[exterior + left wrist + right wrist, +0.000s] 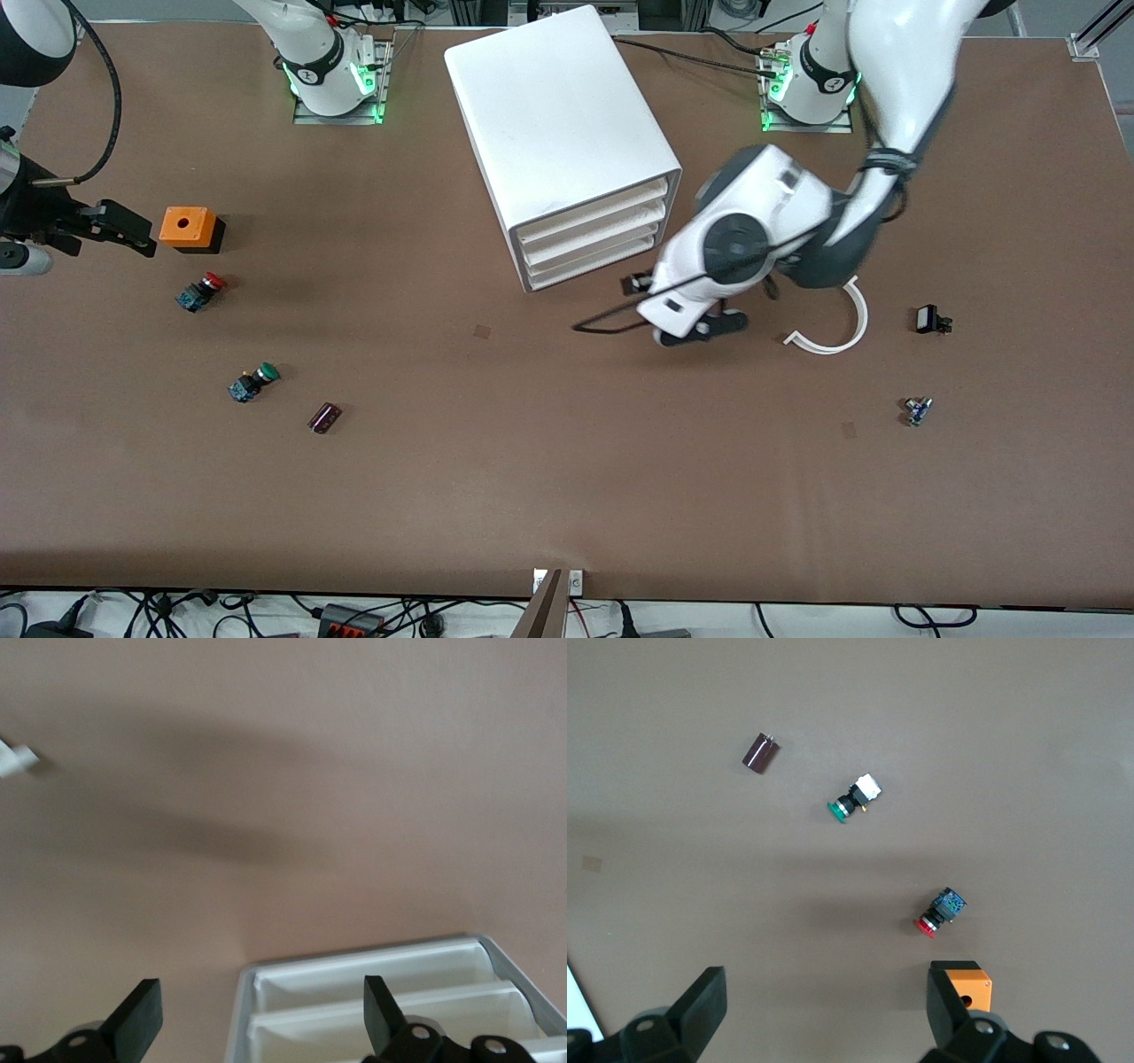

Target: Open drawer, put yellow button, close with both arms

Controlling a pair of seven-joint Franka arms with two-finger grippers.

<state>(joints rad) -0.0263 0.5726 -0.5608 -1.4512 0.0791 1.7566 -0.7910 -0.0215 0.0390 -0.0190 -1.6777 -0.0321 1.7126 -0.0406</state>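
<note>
My worry is the left gripper [678, 310], jaws spread wide and empty, high at the cabinet [558, 115] front. The three drawer lips are stacked close, so it could hook a lower one instead of the drawer [592, 211], which sits shut just above and ahead of its fingers, or shove the cabinet. The right gripper [115, 226] waits, wide open and empty, beside an orange box [187, 227]; I see no yellow button near either gripper.
</note>
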